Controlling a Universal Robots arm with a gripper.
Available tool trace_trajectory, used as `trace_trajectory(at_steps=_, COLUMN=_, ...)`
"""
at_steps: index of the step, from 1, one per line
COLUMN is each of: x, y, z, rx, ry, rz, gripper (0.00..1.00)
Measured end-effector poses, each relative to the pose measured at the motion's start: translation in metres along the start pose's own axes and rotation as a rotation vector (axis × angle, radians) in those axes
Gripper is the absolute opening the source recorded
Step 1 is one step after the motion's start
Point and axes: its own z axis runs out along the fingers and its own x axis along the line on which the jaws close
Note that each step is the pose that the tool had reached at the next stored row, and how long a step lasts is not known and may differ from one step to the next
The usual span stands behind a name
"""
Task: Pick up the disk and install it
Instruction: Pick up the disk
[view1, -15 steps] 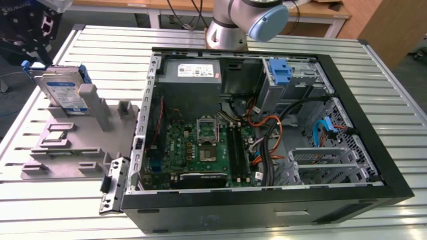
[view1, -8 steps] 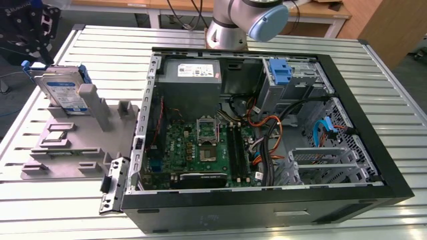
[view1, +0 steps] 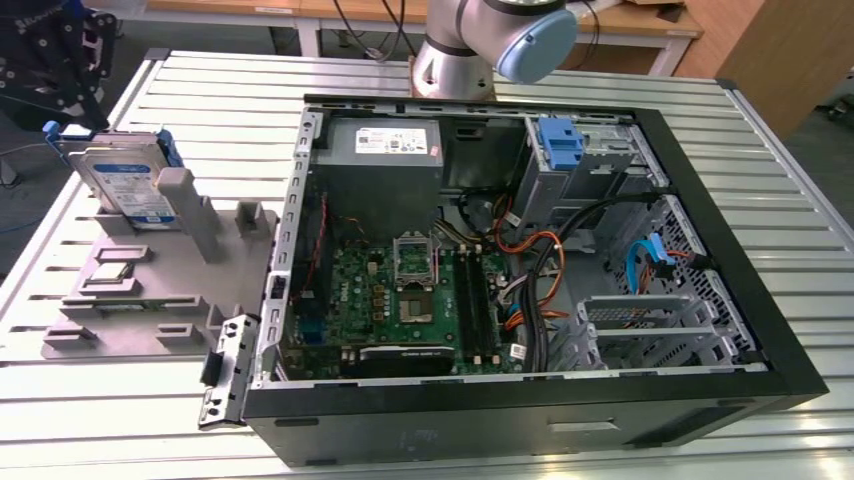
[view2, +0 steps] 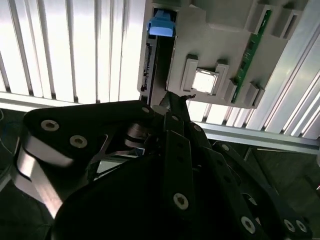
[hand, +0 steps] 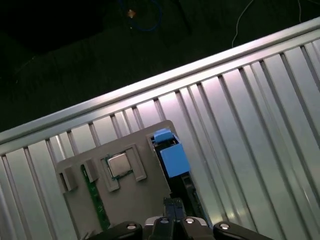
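Pick-up is the step in hand, I judge: in the exterior view the disk (view1: 127, 185) stands on edge in the grey holder (view1: 134, 300) at that view's left, outside the open computer case (view1: 747, 300), with the gripper (view1: 60, 90) just above it, seemingly holding nothing, though I cannot tell how far open it is. In the second wrist view the gripper's dark linkage hangs over the holder, the disk's blue rail (view2: 161, 25) beyond it. In the first wrist view that rail (hand: 170, 155) lies straight ahead of the gripper, so the grasp calls for squaring up over the disk's thin upper edge.
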Motion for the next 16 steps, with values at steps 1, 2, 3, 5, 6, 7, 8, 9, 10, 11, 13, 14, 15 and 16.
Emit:
trace_trajectory(at_steps=1, x=0.0000, y=0.0000, z=0.0003, rx=0.0004, ry=0.0004, rz=-0.015, gripper=0.11)
trace_trajectory(at_steps=2, x=0.0000, y=0.0000, z=0.0005, rx=0.0007, ry=0.0009, rz=-0.029, gripper=0.11)
trace_trajectory(at_steps=3, x=0.0000, y=0.0000, z=0.0007, rx=0.0011, ry=0.0013, rz=-0.044, gripper=0.11)
trace_trajectory(at_steps=5, x=0.0000, y=0.0000, z=0.0012, rx=0.0021, ry=0.0021, rz=-0.073, gripper=0.11)
trace_trajectory(at_steps=6, x=0.0000, y=0.0000, z=0.0015, rx=0.0027, ry=0.0024, rz=-0.089, gripper=0.11)
trace_trajectory(at_steps=7, x=0.0000, y=-0.0001, z=0.0017, rx=0.0030, ry=0.0027, rz=-0.103, gripper=0.11)
trace_trajectory(at_steps=8, x=0.0000, y=-0.0001, z=0.0018, rx=0.0029, ry=0.0029, rz=-0.115, gripper=0.11)
trace_trajectory(at_steps=9, x=-0.0001, y=-0.0001, z=0.0019, rx=0.0029, ry=0.0031, rz=-0.123, gripper=0.11)
trace_trajectory(at_steps=10, x=-0.0003, y=0.0001, z=0.0022, rx=0.0032, ry=0.0030, rz=-0.126, gripper=0.11)
trace_trajectory(at_steps=11, x=-0.0005, y=0.0001, z=0.0023, rx=0.0031, ry=0.0029, rz=-0.130, gripper=0.11)
trace_trajectory(at_steps=13, x=-0.0008, y=0.0003, z=0.0025, rx=0.0017, ry=0.0005, rz=-0.141, gripper=0.11)
trace_trajectory(at_steps=14, x=-0.0010, y=0.0003, z=0.0026, rx=0.0009, ry=-0.0014, rz=-0.147, gripper=0.11)
trace_trajectory(at_steps=15, x=-0.0012, y=0.0004, z=0.0028, rx=0.0002, ry=-0.0032, rz=-0.152, gripper=0.11)
trace_trajectory(at_steps=16, x=-0.0014, y=0.0004, z=0.0031, rx=-0.0005, ry=-0.0054, rz=-0.158, gripper=0.11)
